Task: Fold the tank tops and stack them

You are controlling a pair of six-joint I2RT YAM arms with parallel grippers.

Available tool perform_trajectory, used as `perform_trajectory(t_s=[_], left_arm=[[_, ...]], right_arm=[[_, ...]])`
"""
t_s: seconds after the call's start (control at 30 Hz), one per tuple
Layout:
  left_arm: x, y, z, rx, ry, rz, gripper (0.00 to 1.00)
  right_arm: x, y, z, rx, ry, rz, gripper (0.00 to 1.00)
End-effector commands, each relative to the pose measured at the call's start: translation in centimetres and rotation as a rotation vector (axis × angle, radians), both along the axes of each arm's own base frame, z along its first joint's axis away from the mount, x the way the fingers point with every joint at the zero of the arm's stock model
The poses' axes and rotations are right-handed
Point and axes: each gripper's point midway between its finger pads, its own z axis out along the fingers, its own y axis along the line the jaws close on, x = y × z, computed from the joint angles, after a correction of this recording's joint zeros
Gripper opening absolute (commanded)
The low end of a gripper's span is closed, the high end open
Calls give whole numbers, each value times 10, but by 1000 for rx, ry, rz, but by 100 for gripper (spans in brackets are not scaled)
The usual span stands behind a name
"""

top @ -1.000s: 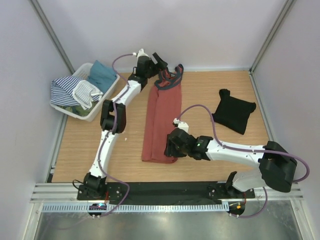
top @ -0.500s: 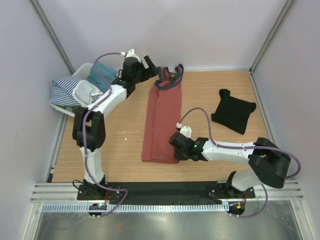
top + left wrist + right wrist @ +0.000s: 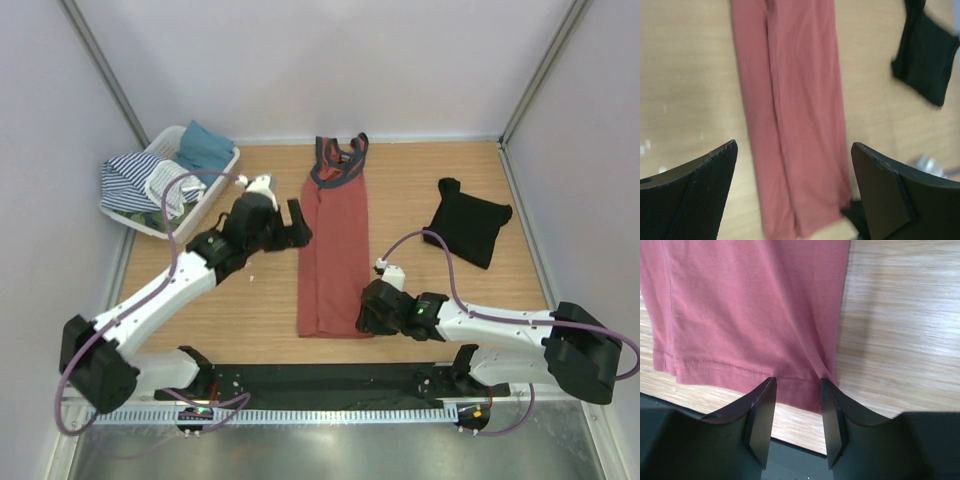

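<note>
Rust-red tank top (image 3: 335,240) laid lengthwise on the desk (image 3: 230,300), black tank top (image 3: 468,222) well to its right.
Its near right corner is hidden overhead by the right tool (image 3: 795,382), parted over the hem; the left tool (image 3: 794,147) is spread wide, empty, just left of the top.

Left wrist view blurred, rust-red tank top (image 3: 790,115) ahead of the left hand (image 3: 794,145) cut off at the top edge, black tank top (image 3: 927,65) to its right clipped by the frame, hem between the fingers of the right hand (image 3: 796,385), pinched or merely straddled unclear
</note>
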Motion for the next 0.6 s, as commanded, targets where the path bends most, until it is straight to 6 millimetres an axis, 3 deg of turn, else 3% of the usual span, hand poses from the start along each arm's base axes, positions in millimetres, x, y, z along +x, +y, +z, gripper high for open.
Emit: perform_trajectory(t_s=[0.0, 0.03, 0.1, 0.13, 0.3, 0.57], left_arm=[[-62, 23, -37, 66, 124, -2, 96], [-79, 28, -59, 83, 168, -11, 96], [-106, 34, -63, 53, 193, -10, 93], [-121, 40, -82, 63, 239, -14, 92], [-172, 30, -111, -23, 323, -91, 77], [-196, 3, -144, -37, 389, -135, 68]], right_arm=[[-1, -9, 7, 0, -21, -24, 47], [-1, -9, 9, 4, -26, -24, 47], [0, -9, 16, 17, -39, -23, 46], [0, -9, 18, 23, -40, -23, 43], [3, -11, 24, 28, -65, -33, 37], [4, -14, 17, -6, -67, -24, 38]])
